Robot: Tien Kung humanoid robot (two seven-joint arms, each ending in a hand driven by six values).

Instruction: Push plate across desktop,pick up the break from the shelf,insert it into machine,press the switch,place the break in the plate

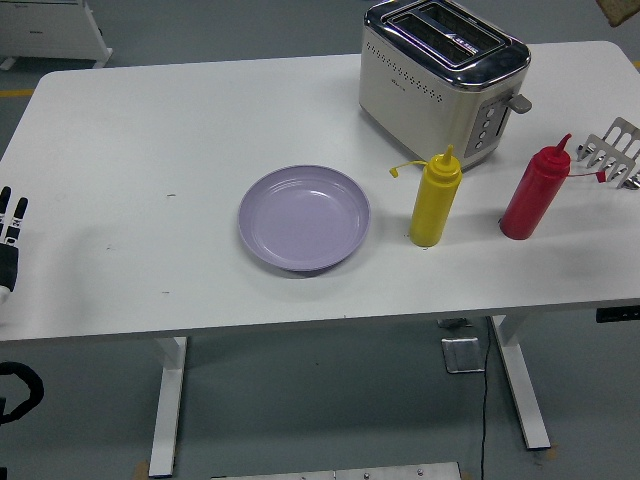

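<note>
We see a lilac plate (304, 218), yellow bottle (435, 199), red bottle (532, 193), silver-cream toaster (443, 75) with dotted side, white table (150, 140).

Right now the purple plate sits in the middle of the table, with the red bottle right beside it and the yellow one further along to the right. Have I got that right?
Not quite: the two bottles are swapped. In the head view the yellow bottle stands right beside the purple plate, and the red bottle is further along to the right.
</note>
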